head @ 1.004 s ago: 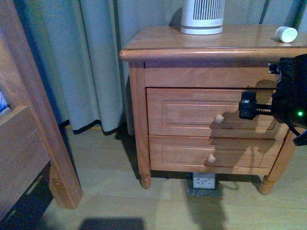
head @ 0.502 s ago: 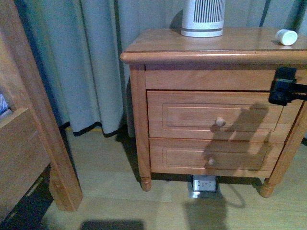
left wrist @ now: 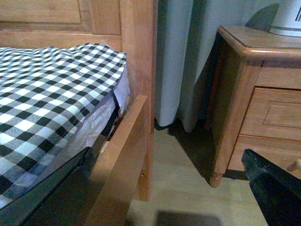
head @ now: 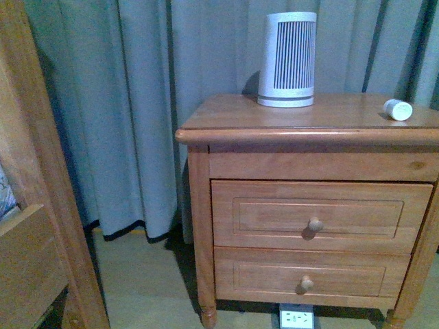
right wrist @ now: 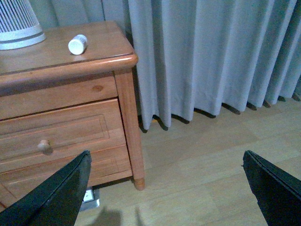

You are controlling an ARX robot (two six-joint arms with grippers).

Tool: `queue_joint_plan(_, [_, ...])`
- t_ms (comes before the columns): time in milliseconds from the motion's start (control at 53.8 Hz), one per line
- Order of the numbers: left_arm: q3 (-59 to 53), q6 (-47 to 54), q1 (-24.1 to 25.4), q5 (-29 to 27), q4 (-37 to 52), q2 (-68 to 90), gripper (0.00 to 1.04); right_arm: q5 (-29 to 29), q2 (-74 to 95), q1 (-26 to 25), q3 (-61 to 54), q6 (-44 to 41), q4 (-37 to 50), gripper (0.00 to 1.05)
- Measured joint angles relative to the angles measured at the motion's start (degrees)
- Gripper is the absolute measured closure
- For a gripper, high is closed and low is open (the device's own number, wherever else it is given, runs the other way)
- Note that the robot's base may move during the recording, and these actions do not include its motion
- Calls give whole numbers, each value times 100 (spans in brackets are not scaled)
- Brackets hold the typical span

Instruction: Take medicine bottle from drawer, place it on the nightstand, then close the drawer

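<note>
The medicine bottle [head: 398, 110] lies on its side on the nightstand [head: 288, 130] top, near the right edge, well apart from the right fingers [right wrist: 56, 193], which are spread wide. The drawer [head: 319, 216] is closed. Both left fingers show, spread wide.

Honey-brown nightstand [head: 226, 120]; white medicine bottle [head: 398, 110]; white device [head: 287, 59] with dark vertical slats; grey-blue curtain [head: 137, 103]; black-and-white checked bedding [left wrist: 47, 103].
</note>
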Motion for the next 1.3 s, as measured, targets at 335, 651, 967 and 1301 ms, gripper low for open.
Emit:
queue_joint_plan(335, [0, 0, 0, 0, 0, 0, 7, -490, -1147, 317, -549, -98, -243, 11])
queue_joint_plan(651, [0, 0, 0, -4, 0, 0, 7, -1191, -1502, 940, -778, -466, -234, 65])
queue_joint_plan(967, [0, 0, 0, 2, 0, 0, 7, -1001, -1784, 1300, -1049, -525, -232, 102])
queue_joint_plan(1301, [0, 0, 0, 2, 0, 0, 7, -1005, -1801, 1300, -1049, -527, -229, 72])
